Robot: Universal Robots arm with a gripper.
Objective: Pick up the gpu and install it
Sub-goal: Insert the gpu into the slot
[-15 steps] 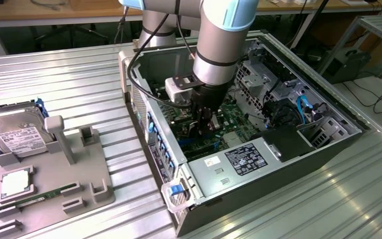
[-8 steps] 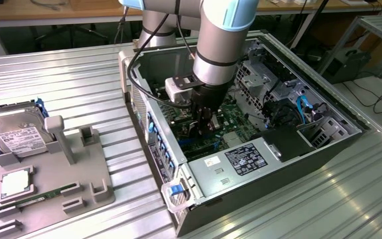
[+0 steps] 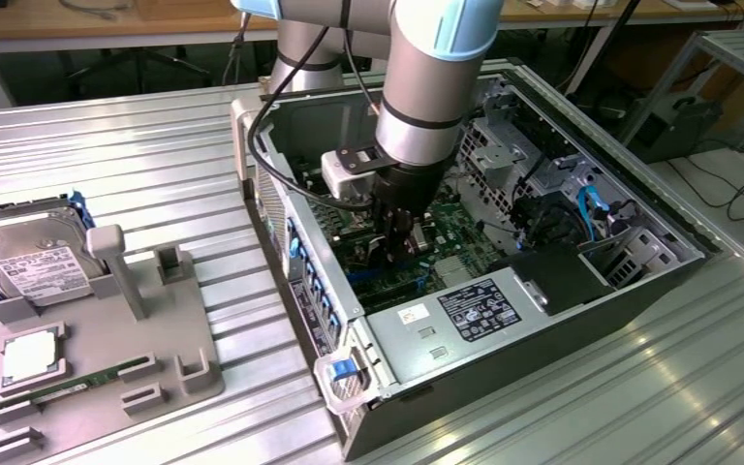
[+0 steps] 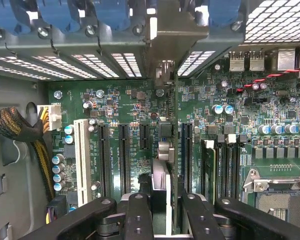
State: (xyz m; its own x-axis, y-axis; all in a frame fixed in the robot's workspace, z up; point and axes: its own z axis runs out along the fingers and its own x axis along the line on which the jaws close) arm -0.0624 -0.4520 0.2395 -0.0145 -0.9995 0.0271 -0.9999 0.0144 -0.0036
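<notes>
A ribbed metal table (image 3: 152,136) carries the open case (image 3: 631,291). My gripper (image 4: 162,200) clamps the gpu (image 4: 174,150), edge-on and green, over the motherboard (image 4: 135,125).

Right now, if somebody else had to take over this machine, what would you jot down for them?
Gripper: down inside the open computer case, shut on the gpu, which shows edge-on in the wrist view.
Gpu: upright over the motherboard, its metal end bracket up against the case's rear slot openings.
Done: the card is picked up and brought into the case.
Left: I cannot tell if the card is fully seated in a slot; it is not yet released.
Elsewhere: a hard drive sits on the grey holder beside the case.
</notes>
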